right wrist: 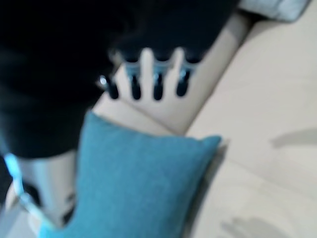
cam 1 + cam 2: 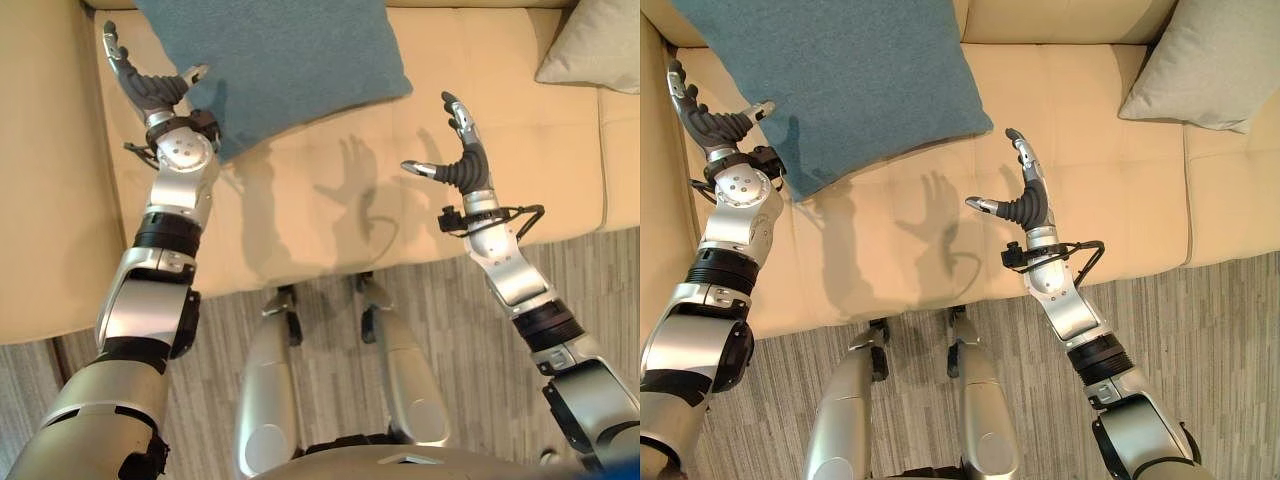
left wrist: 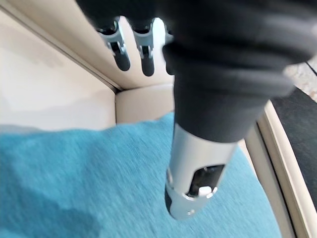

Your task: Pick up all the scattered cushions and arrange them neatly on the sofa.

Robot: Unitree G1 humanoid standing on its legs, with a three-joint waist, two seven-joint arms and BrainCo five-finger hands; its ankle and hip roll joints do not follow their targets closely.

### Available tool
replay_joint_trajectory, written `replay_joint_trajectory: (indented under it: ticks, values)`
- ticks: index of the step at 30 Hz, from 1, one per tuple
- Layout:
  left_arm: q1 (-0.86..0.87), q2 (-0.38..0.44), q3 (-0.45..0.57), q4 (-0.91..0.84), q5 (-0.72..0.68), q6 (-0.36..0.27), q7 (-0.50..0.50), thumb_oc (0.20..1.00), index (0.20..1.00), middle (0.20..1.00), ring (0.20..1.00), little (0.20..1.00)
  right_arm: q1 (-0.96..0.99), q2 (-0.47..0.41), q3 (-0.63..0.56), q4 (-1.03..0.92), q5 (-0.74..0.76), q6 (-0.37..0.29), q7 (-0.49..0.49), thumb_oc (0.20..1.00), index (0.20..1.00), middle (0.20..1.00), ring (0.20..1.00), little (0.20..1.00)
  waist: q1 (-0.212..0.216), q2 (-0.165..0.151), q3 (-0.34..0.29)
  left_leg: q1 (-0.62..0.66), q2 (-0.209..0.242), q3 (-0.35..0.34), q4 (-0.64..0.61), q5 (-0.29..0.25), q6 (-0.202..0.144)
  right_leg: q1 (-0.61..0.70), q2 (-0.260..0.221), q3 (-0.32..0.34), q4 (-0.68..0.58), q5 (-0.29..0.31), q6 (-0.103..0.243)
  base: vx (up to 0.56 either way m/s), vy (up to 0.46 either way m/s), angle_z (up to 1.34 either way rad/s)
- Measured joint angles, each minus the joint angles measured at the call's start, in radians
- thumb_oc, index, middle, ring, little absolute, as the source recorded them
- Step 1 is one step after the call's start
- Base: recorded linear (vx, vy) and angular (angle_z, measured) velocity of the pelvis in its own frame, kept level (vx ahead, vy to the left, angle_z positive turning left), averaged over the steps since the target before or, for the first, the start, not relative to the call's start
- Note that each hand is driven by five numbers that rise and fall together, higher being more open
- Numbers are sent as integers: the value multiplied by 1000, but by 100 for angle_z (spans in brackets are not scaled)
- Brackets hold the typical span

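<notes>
Left eye view | teal cushion (image 2: 270, 60) on sofa (image 2: 480, 150) (grey cushion (image 2: 595, 45) right) | hands spread, empty

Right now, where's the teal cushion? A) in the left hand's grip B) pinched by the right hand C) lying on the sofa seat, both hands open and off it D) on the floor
C: the teal cushion lies on the sofa seat, while the left hand beside its edge and the right hand over bare seat both have straight fingers holding nothing.
</notes>
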Motion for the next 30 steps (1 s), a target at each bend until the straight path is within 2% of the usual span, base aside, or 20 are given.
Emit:
replay_joint_trajectory:
  ticks: [6, 13, 20, 21, 22, 23, 29, 30]
  values:
    - [-18, 15, -52, 5, -132, -10, -138, 1000, 1000, 1000, 1000, 1000, -20, -1, -1, 0, 8, 0, 15, 1000, 1000, 1000, 1000, 1000, -3, -1, 1, -50, -1, -13, 21, -1, 0, -29, 1, -2, -10, 10, -1, -2, 20, 4]
    - [-55, 11, -83, 20, -193, -11, -198, 1000, 1000, 1000, 1000, 1000, -28, -2, -5, 1, 9, 2, 15, 1000, 1000, 1000, 1000, 1000, -24, -14, 7, -123, -1, -15, 59, -6, 7, -82, -1, -3, -12, 26, 6, -4, 19, 0]
    - [-70, 7, -96, 54, -191, -3, -242, 1000, 1000, 1000, 1000, 1000, 1, -1, -16, 0, 11, 2, 21, 1000, 1000, 1000, 1000, 1000, -30, -14, 8, -146, -6, -10, 87, -19, 17, -89, -10, -3, -24, 33, 12, -4, 18, -1]
    - [-97, 8, -114, 72, -180, 1, -246, 947, 947, 947, 947, 947, 7, -1, -35, 0, 17, 2, 30, 1000, 1000, 1000, 1000, 1000, -30, -14, 8, -165, -6, -13, 93, -19, 17, -99, -11, -6, -31, 37, 14, -13, 23, 7]
    - [-110, 7, -115, 72, -173, 3, -248, 222, 222, 222, 222, 222, 9, -1, -47, 0, 18, 2, 35, 1000, 1000, 1000, 1000, 1000, -30, -14, 7, -178, -7, -14, 98, -19, 17, -109, -11, -10, -31, 39, 15, -15, 26, 6]
    - [-115, 7, -115, 73, -159, 3, -248, 200, 200, 200, 200, 200, 9, -1, -51, 0, 19, 2, 36, 1000, 1000, 1000, 1000, 1000, -31, -14, 7, -186, -9, -13, 101, -19, 17, -116, -10, -9, -31, 43, 17, 0, 0, 0]
    - [-152, 15, -111, 98, -153, 11, -246, 200, 200, 200, 200, 200, 8, -2, -53, -8, 24, -1, 45, 1000, 1000, 1000, 1000, 1000, -34, -16, 6, -205, -20, -10, 110, -23, 24, -125, -22, -9, -41, 56, 26, 14, 9, 3]
    - [-152, 20, -110, 98, -154, 12, -246, 200, 200, 200, 200, 200, 4, -2, -53, -13, 28, -1, 45, 1000, 1000, 1000, 1000, 1000, -34, -17, 6, -205, -24, -10, 111, -33, 24, -124, -24, -10, -44, 44, 25, 84, 35, 0]
